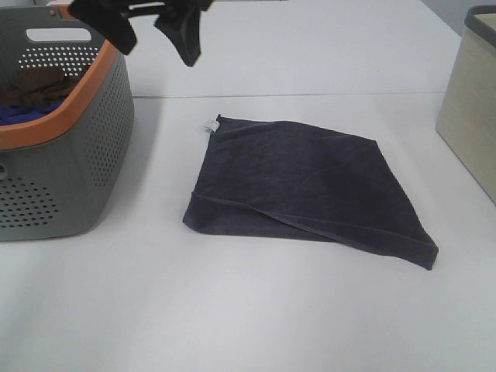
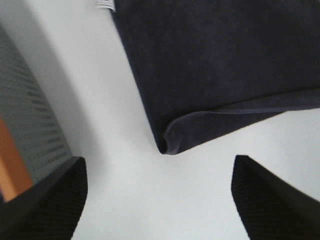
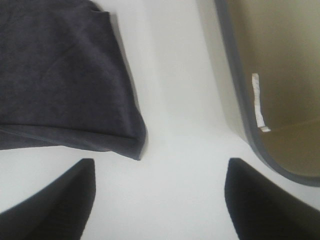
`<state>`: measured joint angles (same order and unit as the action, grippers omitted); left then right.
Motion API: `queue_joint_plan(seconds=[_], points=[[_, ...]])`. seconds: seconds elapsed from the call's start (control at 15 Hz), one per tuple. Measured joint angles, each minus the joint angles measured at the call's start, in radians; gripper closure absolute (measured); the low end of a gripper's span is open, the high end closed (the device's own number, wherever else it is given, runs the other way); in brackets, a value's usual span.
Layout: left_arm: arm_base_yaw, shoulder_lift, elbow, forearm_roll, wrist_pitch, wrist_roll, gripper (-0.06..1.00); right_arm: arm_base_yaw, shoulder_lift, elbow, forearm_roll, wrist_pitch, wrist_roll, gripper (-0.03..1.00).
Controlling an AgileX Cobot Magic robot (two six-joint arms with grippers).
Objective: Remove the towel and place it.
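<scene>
Exterior high view: towel [image 1: 298, 186] — flat on the desk [image 1: 232, 310], one edge folded over. Left hand [image 1: 159, 31] above the basket [image 1: 62, 155] — spread wide, empty. Right hand [image 3: 160, 200] likewise.

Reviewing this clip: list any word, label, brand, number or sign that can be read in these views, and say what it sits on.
No text can be read in any view.
Small white tag at a corner of the towel: too small and blurred to show any print.
White strip label on the inner wall of the beige bin: blurred, no characters can be made out.
Grey and orange basket: no visible marking.
</scene>
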<state>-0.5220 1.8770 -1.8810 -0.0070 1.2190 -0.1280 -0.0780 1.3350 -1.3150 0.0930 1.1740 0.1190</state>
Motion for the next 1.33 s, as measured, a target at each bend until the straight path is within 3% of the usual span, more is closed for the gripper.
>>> queue_joint_plan(seconds=[0.2, 0.4, 0.67, 0.87, 1.0, 1.13, 1.33], points=[[0.12, -0.086, 0.056, 0.007, -0.001, -0.037, 0.19, -0.018, -0.008, 0.0, 0.003, 0.042, -0.035, 0.32], [0.213, -0.245, 0.263, 0.028, -0.002, -0.041, 0.19, 0.114, -0.045, 0.004, -0.031, 0.043, -0.064, 0.32], [0.222, -0.471, 0.536, 0.136, -0.001, -0.128, 0.19, 0.298, -0.13, 0.007, -0.071, 0.044, -0.069, 0.32], [0.222, -0.801, 0.799, 0.182, -0.016, -0.235, 0.19, 0.312, -0.328, 0.136, -0.102, 0.043, -0.011, 0.32], [0.222, -0.957, 0.886, 0.186, -0.043, -0.243, 0.19, 0.312, -0.45, 0.239, -0.103, 0.045, 0.008, 0.27], [0.222, -1.117, 0.963, 0.201, -0.046, -0.245, 0.19, 0.313, -0.584, 0.339, -0.108, 0.045, 0.019, 0.15], [0.222, -1.269, 1.037, 0.2, -0.008, -0.232, 0.19, 0.313, -0.748, 0.441, -0.126, 0.046, 0.023, 0.08]])
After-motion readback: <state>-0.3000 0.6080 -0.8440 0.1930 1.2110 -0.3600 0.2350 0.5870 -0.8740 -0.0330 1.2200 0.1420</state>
